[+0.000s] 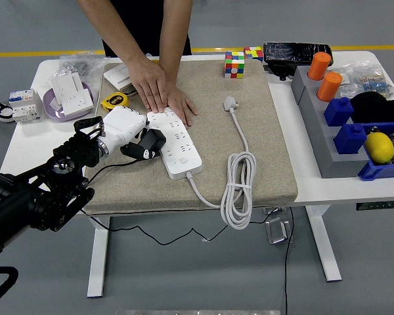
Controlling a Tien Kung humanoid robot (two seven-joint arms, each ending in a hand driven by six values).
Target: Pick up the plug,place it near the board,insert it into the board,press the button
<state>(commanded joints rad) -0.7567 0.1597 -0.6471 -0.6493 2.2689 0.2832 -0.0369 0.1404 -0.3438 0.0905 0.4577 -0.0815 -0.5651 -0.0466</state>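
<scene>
Where our left hand [126,128] reaches in over the mat [262,151], we see its black fingers curled around a black plug [149,143], pressed against the power strip's [176,144] left side. The strip's long axis runs from the person's hands [159,92] toward the near right. We cannot make out the plug's prongs.

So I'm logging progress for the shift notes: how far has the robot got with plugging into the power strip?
Done: the left hand has picked up the black plug and holds it at the left edge of the white power strip. In hand: lining it up, while a person's hands press the strip's far end onto the beige mat. Left: it does not look inserted, and the button is not yet pressed.
</scene>
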